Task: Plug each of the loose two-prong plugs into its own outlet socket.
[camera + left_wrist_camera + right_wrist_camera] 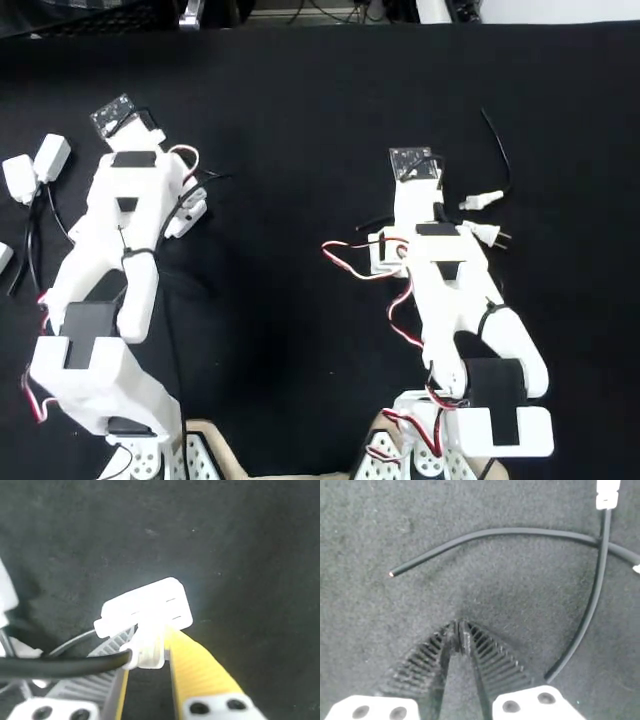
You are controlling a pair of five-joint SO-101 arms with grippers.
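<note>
I held a plug in the left pincer, at the outlet socket; the right pincer sat clenched, empty.

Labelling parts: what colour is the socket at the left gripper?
The socket is white, seen best in the left wrist view.

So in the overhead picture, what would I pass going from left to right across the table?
White sockets → left arm's wrist → right arm's wrist → loose plugs.
</note>
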